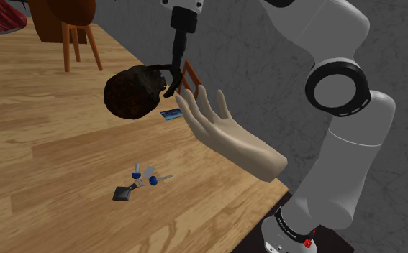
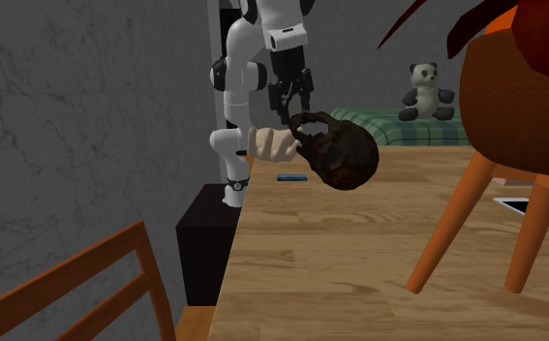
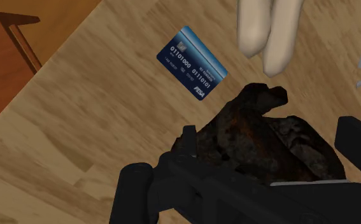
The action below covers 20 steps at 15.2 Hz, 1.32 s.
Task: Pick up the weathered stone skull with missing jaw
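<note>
The arm (image 1: 339, 86) rises at the shoulder view's right and bends over the wooden table (image 1: 51, 165), wrist pointing pretty much straight down. The gripper (image 1: 172, 85) has its fingers clamped on the dark brown skull (image 1: 132, 92), which hangs off the table at 9 o'clock from the fingers. A blue card (image 3: 193, 62) lies flat at 6 o'clock from the gripper and reads 01101000, 01110101 and PISA. There's a pale mannequin hand (image 1: 216, 129) at 4 o'clock.
</note>
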{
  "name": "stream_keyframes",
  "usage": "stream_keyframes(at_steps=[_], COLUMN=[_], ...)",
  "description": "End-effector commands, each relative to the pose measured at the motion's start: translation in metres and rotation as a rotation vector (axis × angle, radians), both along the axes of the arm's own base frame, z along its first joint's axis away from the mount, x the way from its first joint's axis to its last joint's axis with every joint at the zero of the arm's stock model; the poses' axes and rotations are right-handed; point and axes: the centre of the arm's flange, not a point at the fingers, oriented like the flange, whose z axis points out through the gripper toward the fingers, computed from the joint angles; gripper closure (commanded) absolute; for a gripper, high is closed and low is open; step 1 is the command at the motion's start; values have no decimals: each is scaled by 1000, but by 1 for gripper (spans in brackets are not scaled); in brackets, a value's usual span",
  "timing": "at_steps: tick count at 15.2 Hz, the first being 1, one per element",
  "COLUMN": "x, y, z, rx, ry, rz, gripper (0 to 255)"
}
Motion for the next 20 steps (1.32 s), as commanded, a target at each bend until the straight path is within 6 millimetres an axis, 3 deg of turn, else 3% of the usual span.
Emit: stream_keyframes(at_steps=[1,6,7,16,20], x=[1,1,1,1,1], y=[1,1,1,1,1], z=[-9,-28,-28,-28,-7], rx=[2,1,1,2,2], ry=[-1,-1,-1,-1,-1], rz=[3,3,3,3,3], gripper=[0,0,255,255,255])
